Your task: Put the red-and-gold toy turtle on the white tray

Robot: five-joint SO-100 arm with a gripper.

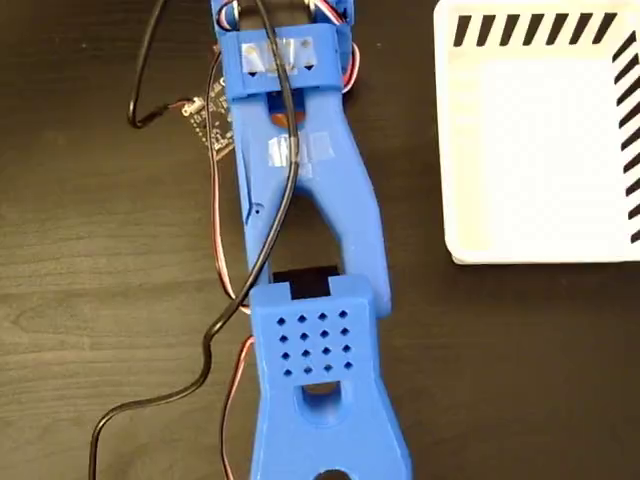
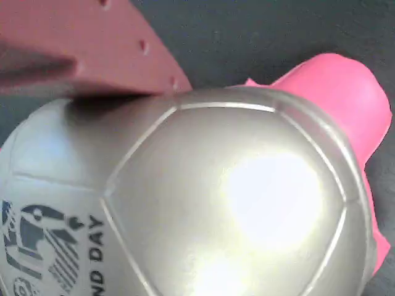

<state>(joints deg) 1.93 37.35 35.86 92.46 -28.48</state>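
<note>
The red-and-gold toy turtle [image 2: 203, 203] fills the wrist view from very close: a shiny gold shell with a black printed mark at lower left and its pink-red head [image 2: 345, 92] at upper right. One red finger [image 2: 92, 55] of my gripper lies against the shell's upper left edge. The other finger is hidden. In the fixed view the white tray [image 1: 540, 150] with black edge stripes lies at the upper right. The turtle and my gripper are out of that view, beyond its top edge.
My blue arm [image 1: 310, 200] stretches from the bottom centre to the top of the fixed view, left of the tray. A black cable [image 1: 205, 350] and red wires trail along its left side, beside a small circuit board [image 1: 215, 120]. The table is dark wood.
</note>
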